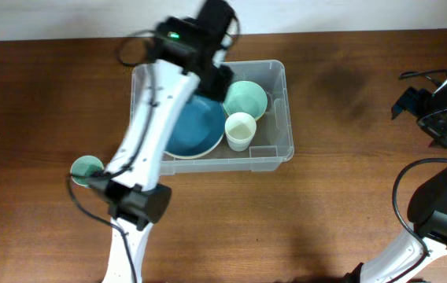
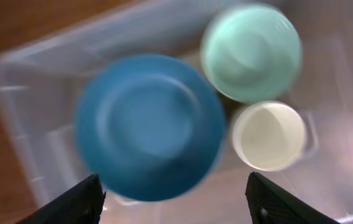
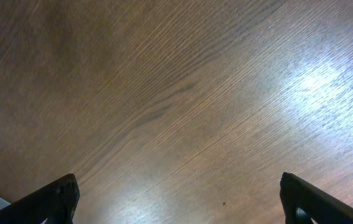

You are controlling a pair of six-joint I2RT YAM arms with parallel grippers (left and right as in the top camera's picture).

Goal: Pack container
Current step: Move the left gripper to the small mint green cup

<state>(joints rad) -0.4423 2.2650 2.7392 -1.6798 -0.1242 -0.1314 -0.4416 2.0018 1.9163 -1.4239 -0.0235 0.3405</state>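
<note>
The container (image 1: 288,118), a clear plastic rectangular bin, stands on the wooden tabletop (image 1: 349,204) toward the far edge, slightly left of centre. It holds three items:

- A blue plate (image 1: 200,130) lies in the left part of the bin. It is partly covered in the overhead view by the left arm (image 1: 149,118).
- A mint-green bowl (image 1: 245,100) sits upright in the far right part, just beside the plate.
- A cream cup (image 1: 240,130) stands upright in the near right part, just beside both bowl and plate.

The left arm reaches over the bin from the near side, with its wrist above the far left corner. In the blurred left wrist view, the left fingers (image 2: 77,205) are spread wide with nothing between them, above the plate.

The right arm (image 1: 444,102) is at the right edge, well apart from the bin. The right fingers (image 3: 55,202) are likewise spread wide and empty, over bare wood.

A small mint-green round item (image 1: 86,167) rests on the tabletop left of the bin, partly hidden by the left arm. Its kind cannot be told.
</note>
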